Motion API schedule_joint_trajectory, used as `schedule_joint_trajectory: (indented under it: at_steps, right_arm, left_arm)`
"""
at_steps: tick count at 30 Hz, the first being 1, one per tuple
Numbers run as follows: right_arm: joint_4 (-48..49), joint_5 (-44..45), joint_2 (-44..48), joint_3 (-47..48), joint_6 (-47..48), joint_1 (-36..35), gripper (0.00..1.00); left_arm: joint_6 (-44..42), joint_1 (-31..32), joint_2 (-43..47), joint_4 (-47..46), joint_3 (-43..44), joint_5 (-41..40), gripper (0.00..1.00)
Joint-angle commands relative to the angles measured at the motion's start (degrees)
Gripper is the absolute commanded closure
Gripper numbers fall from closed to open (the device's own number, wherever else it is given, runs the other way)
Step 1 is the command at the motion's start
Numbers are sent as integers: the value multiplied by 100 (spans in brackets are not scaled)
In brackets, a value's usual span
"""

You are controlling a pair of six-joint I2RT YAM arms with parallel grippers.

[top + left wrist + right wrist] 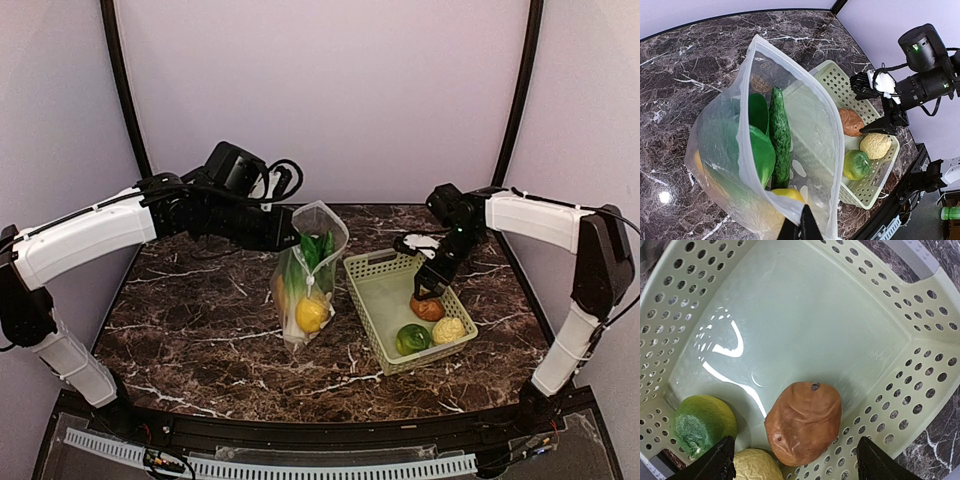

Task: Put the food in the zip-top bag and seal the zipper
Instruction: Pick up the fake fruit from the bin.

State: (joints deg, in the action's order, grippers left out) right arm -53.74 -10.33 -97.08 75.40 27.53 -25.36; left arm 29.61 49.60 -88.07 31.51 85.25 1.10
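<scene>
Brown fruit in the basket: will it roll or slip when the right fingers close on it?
Probably rolls if nudged: the brown fruit is rounded, loose on the glossy floor of the basket. Its wrinkled matte skin should grip; the open right fingers straddle it.

- Basket (920, 365): light green moulded plastic. The walls are perforated. The floor is smooth and glossy, with bright glare streaks.
- Brown fruit (804, 421), inside the basket: matt skin, creased and dimpled.
- Green fruit (702, 424), inside the basket: matt, finely pitted, rough-looking.
- Pale fruit (757, 465), inside the basket: dull, bumpy surface.
- Bag (810, 125), left of the basket: thin clear plastic film, glossy and wrinkled, with white printed dots.
- Cucumber (780, 135), inside the bag: dark green skin, bumpy and matt.
- Table (200, 320), under the basket: dark brown marble-pattern top, polished and reflective.
- Left arm (90, 235), well left of the basket: smooth white shell, plastic-looking, with matt black joints.
</scene>
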Motion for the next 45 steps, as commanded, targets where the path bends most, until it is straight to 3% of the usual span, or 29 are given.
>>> schedule_joint_trajectory:
  at_steps: [1,6,19,31,36,40,45]
  right_arm:
    - [198,513,-237,-74,-271,32,20]
    - [276,835,-405,-124,-506,-29,21]
    - [163,716,-607,-360,-641,-272,24]
    - [242,1259,-900,-174,-785,-346,37]
    - [217,693,-578,229,-830,-346,47]
    - [355,444,-163,843,-942,-335,47]
    - [403,-563,-80,2106,-1229,-338,48]
  left_arm:
    - [7,-22,41,-37,-72,100,99]
    - [15,-21,16,-41,-66,112,99]
    - [35,-26,20,-40,-94,84,99]
    - [80,-21,72,-40,-164,31,99]
    - [104,-22,150,-66,-260,-27,99]
    - [117,-23,135,-125,-264,-11,99]
    - [151,-26,62,-155,-184,33,99]
